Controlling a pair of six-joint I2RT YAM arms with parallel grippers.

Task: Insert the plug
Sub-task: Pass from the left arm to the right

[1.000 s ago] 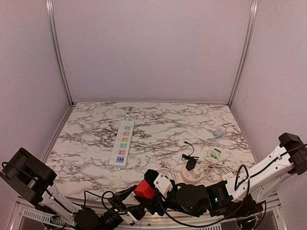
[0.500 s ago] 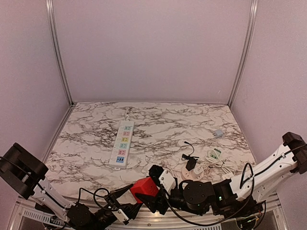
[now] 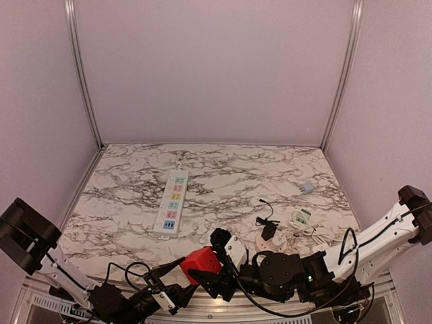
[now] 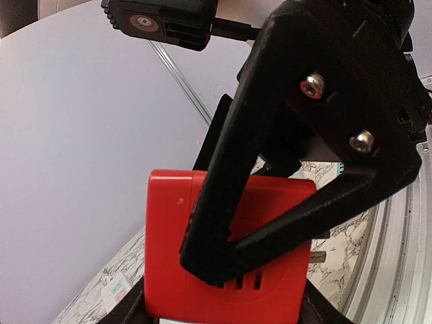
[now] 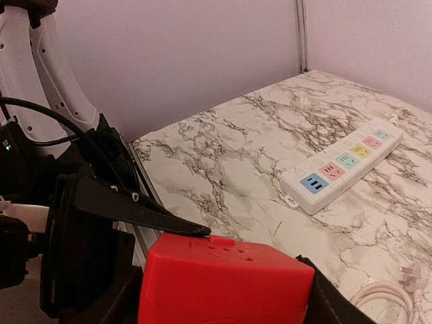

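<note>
Boxy red plug [image 3: 201, 260], seemingly aloft

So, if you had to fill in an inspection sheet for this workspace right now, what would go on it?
Surface: marble-pattern table.
Job's things: red plug block held up at the near edge; white power strip lying flat, sockets up.
Clutter: round white base, black adapter, white-and-green item, small blue-grey item, all on the right.
Grippers: left gripper closed on the red plug block; right gripper has fingers either side of it, grip unclear.
Cables: white cord and thin black lead near the round white base.
Surroundings: plain pale walls, metal corner posts.
</note>
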